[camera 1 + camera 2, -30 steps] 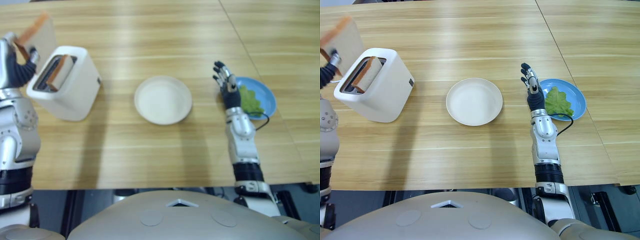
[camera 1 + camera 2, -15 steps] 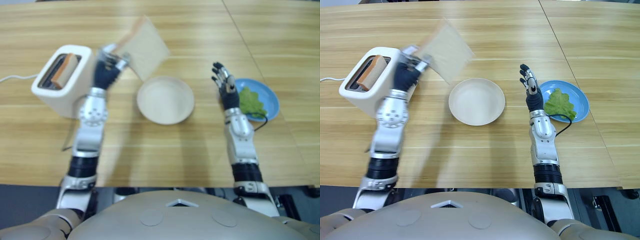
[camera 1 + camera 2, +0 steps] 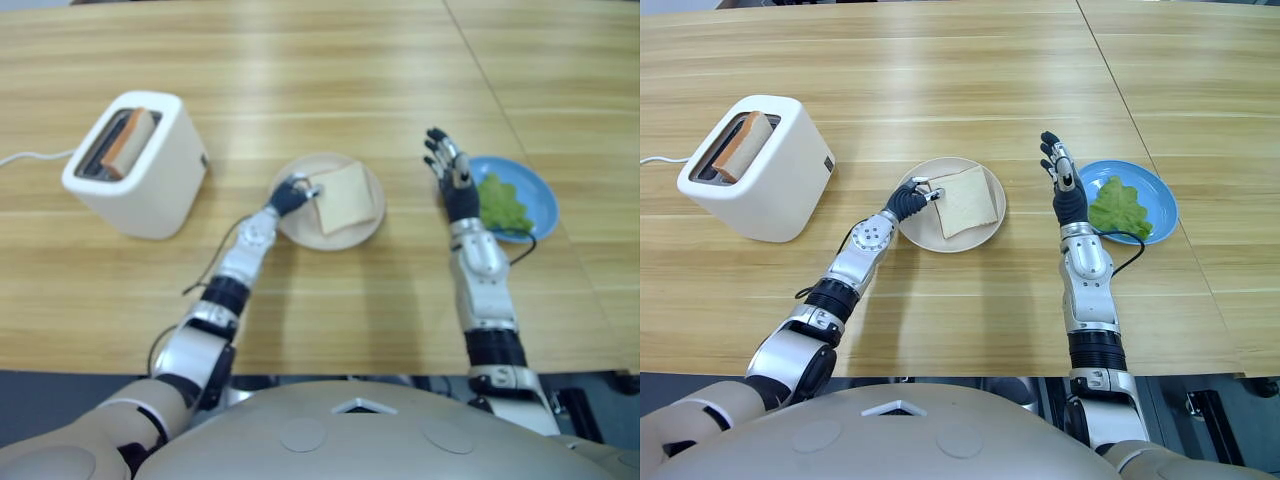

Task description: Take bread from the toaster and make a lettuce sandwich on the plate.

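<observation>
Wooden table (image 3: pixel 940 60) carried all items inspected. A white toaster (image 3: pixel 765 195) stood on the robot's left side, with a toasted slice (image 3: pixel 740 146) upright in its slot and a white cord (image 3: pixel 654 160) running off to the left edge.

A cream plate (image 3: pixel 925 232) sat near the middle of the table, apart from the toaster. One bread slice (image 3: pixel 967 201) lay flat on this plate, turned at a slight angle and covering its right half.

The left hand (image 3: pixel 908 199) was over the plate's left rim, fingers curled and closed on the far left corner of the bread slice.

The right hand (image 3: pixel 1062 180) was raised upright, fingers extended and spread, holding nothing. It stood between the cream plate and a blue plate (image 3: pixel 1157 193), just beside the latter's left rim. A lettuce leaf (image 3: pixel 1118 208) lay on the blue plate. A thin black cable (image 3: pixel 1130 240) looped from the right wrist across that plate's near edge.
</observation>
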`<state>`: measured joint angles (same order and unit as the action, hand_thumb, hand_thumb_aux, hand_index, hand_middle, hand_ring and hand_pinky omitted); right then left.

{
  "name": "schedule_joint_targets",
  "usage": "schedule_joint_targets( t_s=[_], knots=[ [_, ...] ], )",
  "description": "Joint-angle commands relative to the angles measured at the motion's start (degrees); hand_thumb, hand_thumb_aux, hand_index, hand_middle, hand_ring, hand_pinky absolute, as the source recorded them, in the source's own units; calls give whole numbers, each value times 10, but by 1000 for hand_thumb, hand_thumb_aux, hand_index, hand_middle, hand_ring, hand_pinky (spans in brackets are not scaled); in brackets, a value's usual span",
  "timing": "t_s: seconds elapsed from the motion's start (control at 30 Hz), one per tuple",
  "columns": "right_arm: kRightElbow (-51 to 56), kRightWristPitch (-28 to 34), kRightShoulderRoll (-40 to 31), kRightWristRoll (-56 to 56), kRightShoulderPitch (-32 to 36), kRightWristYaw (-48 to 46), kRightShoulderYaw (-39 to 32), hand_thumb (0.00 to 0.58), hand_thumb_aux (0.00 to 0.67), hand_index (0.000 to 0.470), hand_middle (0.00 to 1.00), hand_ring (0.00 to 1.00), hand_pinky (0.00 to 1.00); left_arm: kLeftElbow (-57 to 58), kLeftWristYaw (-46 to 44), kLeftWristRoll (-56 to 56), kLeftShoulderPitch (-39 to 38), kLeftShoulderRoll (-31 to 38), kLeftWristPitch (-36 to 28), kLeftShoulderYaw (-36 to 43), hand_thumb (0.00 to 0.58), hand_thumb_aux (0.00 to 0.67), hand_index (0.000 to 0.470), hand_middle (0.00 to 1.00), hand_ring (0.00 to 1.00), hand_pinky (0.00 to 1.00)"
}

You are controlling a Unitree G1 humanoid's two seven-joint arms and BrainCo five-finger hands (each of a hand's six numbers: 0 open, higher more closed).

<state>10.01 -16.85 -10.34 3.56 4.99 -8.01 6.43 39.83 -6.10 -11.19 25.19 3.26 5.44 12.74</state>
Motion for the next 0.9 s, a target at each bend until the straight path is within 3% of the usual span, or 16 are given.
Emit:
schedule_joint_targets(
  t_s=[0.03, 0.07, 0.1, 0.13, 0.17, 0.3, 0.4, 0.67, 0.77, 0.9],
  knots=[
    [-9, 10, -4, -2, -4, -1, 1, 0, 0, 0, 0, 0, 0, 6, 5, -35, -13, 26, -15, 17, 580, 670, 460, 1000, 1000, 1000],
    [-8, 10, -4, -2, -4, -1, 1, 0, 0, 0, 0, 0, 0, -6, 6, -47, -16, 33, -15, 25, 578, 636, 437, 1000, 1000, 1000],
    [-8, 10, -4, -2, -3, -1, 0, 0, 0, 0, 0, 0, 0, -32, 21, -75, -22, 46, -19, 38, 474, 384, 263, 643, 643, 643],
    [-8, 10, -4, -2, -2, -1, 0, 0, 0, 0, 0, 0, 0, -50, 32, -95, -26, 54, -22, 48, 474, 384, 263, 643, 643, 643],
    [-7, 10, -4, -2, -1, -2, 0, 0, 0, 0, 0, 0, 0, -76, 55, -124, -30, 64, -28, 57, 0, 0, 0, 0, 0, 0],
    [-6, 10, -5, -1, 2, -4, -1, 0, 0, 0, 0, 0, 0, -273, 161, -292, -68, 107, -70, 84, 0, 0, 0, 0, 0, 0],
    [-5, 10, -7, -1, 3, -6, 0, 0, 0, 0, 0, 0, 0, -396, 191, -385, -94, 126, -108, 85, 0, 0, 0, 0, 0, 0],
    [-10, 0, -21, -22, 4, -2, -3, 0, 0, 0, 0, 0, 0, -530, 187, -456, -141, 141, -151, 49, 0, 0, 0, 0, 0, 0],
    [-1, -27, -77, -107, 11, 40, 8, 0, 0, 0, 0, 0, 0, -527, 187, -437, -157, 140, -147, 33, 0, 0, 0, 0, 0, 0],
    [91, -16, -266, -392, 45, 216, -31, 0, 0, 0, 0, 0, 0, -462, 186, -361, -172, 120, -123, 15, 0, 0, 0, 0, 0, 0]
  ],
)
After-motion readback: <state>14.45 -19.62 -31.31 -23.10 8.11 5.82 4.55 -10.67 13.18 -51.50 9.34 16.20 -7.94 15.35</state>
